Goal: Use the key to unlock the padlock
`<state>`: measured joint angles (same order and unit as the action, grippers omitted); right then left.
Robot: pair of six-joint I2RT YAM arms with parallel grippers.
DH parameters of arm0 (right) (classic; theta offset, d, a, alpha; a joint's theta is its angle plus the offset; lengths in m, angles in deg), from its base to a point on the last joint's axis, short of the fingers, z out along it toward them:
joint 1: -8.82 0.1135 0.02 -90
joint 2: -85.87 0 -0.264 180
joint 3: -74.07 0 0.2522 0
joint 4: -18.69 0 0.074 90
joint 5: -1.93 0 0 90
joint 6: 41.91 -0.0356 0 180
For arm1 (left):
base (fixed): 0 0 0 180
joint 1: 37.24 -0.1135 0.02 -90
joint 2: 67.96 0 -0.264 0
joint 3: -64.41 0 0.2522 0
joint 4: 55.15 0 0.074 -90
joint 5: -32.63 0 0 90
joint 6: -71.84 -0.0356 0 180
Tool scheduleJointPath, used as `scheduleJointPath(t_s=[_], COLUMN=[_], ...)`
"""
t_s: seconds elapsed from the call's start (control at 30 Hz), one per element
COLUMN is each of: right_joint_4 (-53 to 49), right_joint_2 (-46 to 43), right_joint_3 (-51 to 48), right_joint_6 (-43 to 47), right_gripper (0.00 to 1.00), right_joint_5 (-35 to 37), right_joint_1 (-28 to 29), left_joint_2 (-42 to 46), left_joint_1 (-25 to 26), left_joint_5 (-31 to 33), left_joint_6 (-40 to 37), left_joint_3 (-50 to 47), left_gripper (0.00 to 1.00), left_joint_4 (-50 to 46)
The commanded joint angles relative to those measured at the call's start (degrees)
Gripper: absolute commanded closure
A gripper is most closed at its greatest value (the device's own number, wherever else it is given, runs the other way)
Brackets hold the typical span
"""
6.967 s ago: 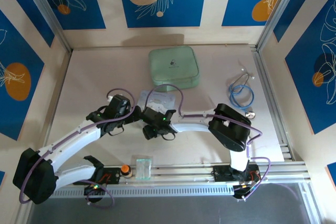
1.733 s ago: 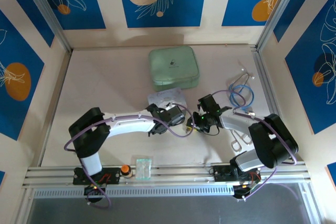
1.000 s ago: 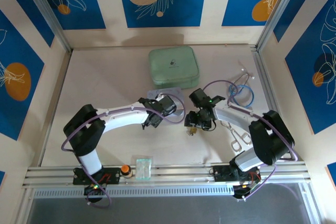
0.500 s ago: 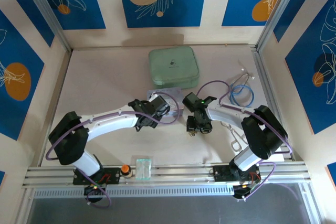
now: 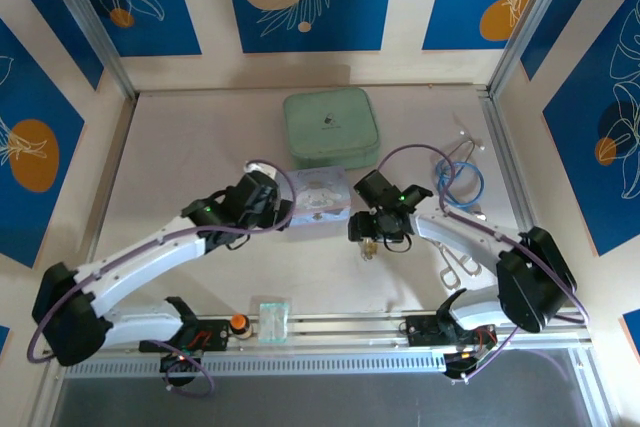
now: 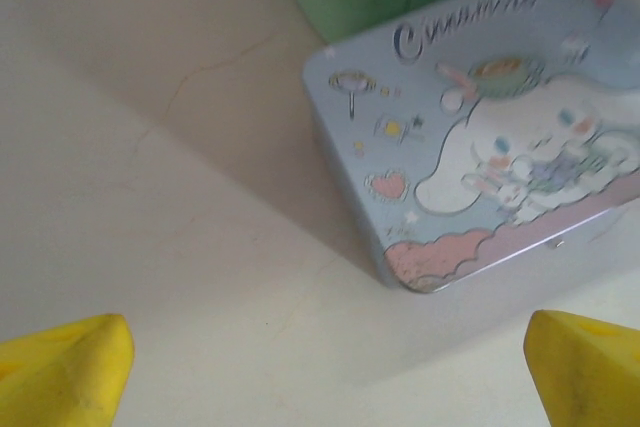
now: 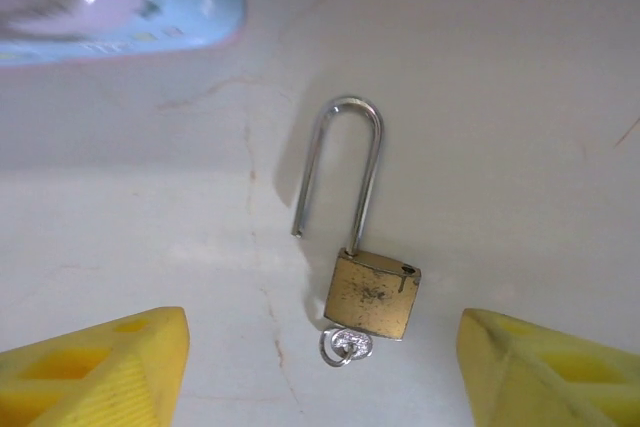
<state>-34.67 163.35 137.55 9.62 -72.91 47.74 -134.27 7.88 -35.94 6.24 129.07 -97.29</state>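
Observation:
The padlock (image 7: 372, 295) lies flat on the table, a brass body with its silver shackle (image 7: 345, 147) swung out so one end hangs free. The key (image 7: 347, 344) sticks in the bottom of the body, with a small ring on it. My right gripper (image 7: 322, 352) hovers just above, open, its yellow fingers (image 7: 110, 367) wide on either side and touching nothing. From the top view the padlock (image 5: 369, 247) sits just below the right gripper (image 5: 372, 230). My left gripper (image 5: 275, 212) is open beside the lilac cartoon tin (image 5: 318, 199), holding nothing.
The lilac tin (image 6: 480, 137) lies ahead of the left gripper (image 6: 322, 372), with a green case (image 5: 330, 127) behind it. Silver scissors (image 5: 455, 262) and a coiled blue cable (image 5: 460, 182) lie at the right. A small clear box (image 5: 272, 319) sits on the near rail.
The left gripper has drawn back to the left, away from the tin and the padlock. The right gripper's jaws have widened over the padlock, which stays on the table.

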Motion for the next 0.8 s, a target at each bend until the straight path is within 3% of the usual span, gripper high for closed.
scheduleJointPath(t_s=[0.0, 0.07, 0.2, 0.33, 0.4, 0.47, 0.53, 0.67, 0.77], right_joint_4=[0.57, 1.28, 3.80, 12.07, 17.21, 23.74, 33.24, 45.65, 49.96], right_joint_2=[-2.64, -4.04, -6.77, -8.91, -8.93, -8.74, -7.97, -5.21, -2.10], right_joint_3=[2.15, 3.37, 5.39, 3.37, 1.50, -0.86, -4.86, -9.47, -10.91], right_joint_6=[3.69, 5.96, 10.50, 16.44, 18.69, 20.89, 24.25, 34.87, 34.57], right_gripper=[0.21, 0.09, 0.02, 0.00, 0.00, 0.01, 0.01, 0.01, 0.01], right_joint_5=[2.66, 3.17, 3.55, 2.16, 0.00, -1.49, 2.18, 8.33, 6.16], right_joint_1=[-0.33, -1.37, -4.73, -10.94, -15.15, -18.79, -20.51, -22.06, -26.79], left_joint_2=[5.31, 8.61, 12.10, 13.29, 14.04, 13.60, 10.73, 4.01, 1.27], left_joint_1=[-3.49, -6.01, -9.72, -12.67, -13.93, -16.00, -18.60, -24.91, -27.02], left_joint_5=[-6.61, -9.06, -9.78, 0.34, 6.04, 7.88, 11.70, 11.80, 11.70], left_joint_6=[4.71, 6.01, 5.50, -1.65, -7.62, -15.06, -18.75, -20.58, -23.27], left_joint_3=[-2.51, -3.87, -5.51, -7.90, -11.82, -16.37, -20.43, -24.44, -24.30], left_gripper=[0.01, 0.00, 0.01, 0.01, 0.01, 0.00, 0.00, 0.01, 0.00], left_joint_4=[3.68, 5.64, 8.30, 11.98, 19.65, 29.89, 38.33, 46.75, 48.97])
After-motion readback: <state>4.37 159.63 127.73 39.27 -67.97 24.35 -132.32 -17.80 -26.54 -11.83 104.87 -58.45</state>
